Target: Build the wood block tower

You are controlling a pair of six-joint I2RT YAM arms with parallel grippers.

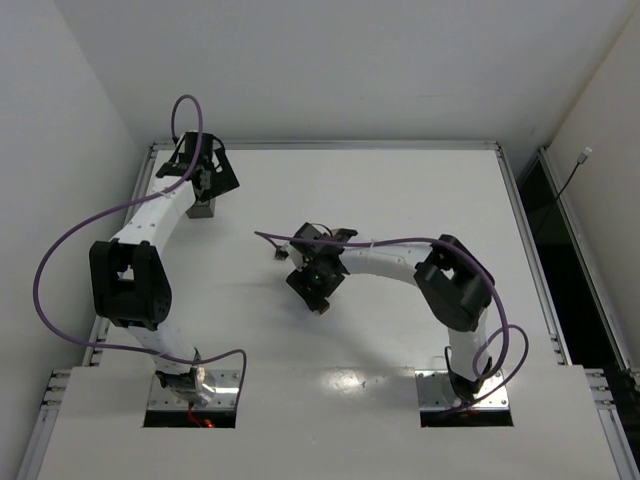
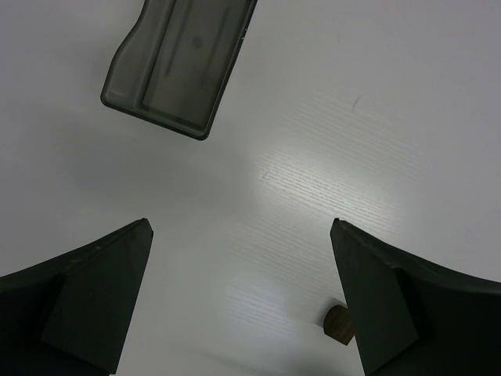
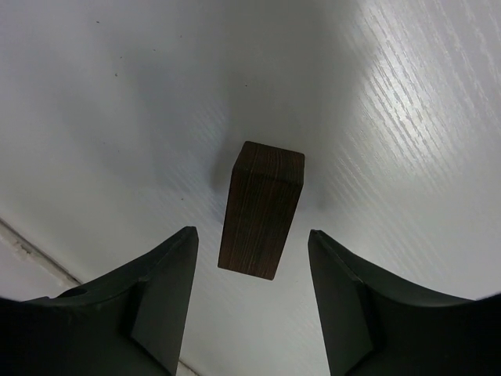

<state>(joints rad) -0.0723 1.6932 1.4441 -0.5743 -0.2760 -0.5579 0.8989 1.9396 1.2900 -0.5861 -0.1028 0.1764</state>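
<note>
A dark brown wood block (image 3: pixel 262 210) lies on its side on the white table, alone, with nothing on top of it. My right gripper (image 3: pixel 250 233) is open, its fingers on either side of the block's near end and not touching it. In the top view this gripper (image 1: pixel 318 288) is at the table's middle. My left gripper (image 2: pixel 239 223) is open and empty at the far left (image 1: pixel 205 185). A small brown wood piece (image 2: pixel 337 323) lies on the table, partly hidden behind its right finger. No stacked tower shows in any view.
A grey translucent rectangular box (image 2: pixel 176 63) lies ahead of my left gripper, near the table's far left edge (image 1: pixel 203 207). The white table (image 1: pixel 420 190) has a raised rim on all sides but the front. Purple cables loop off both arms.
</note>
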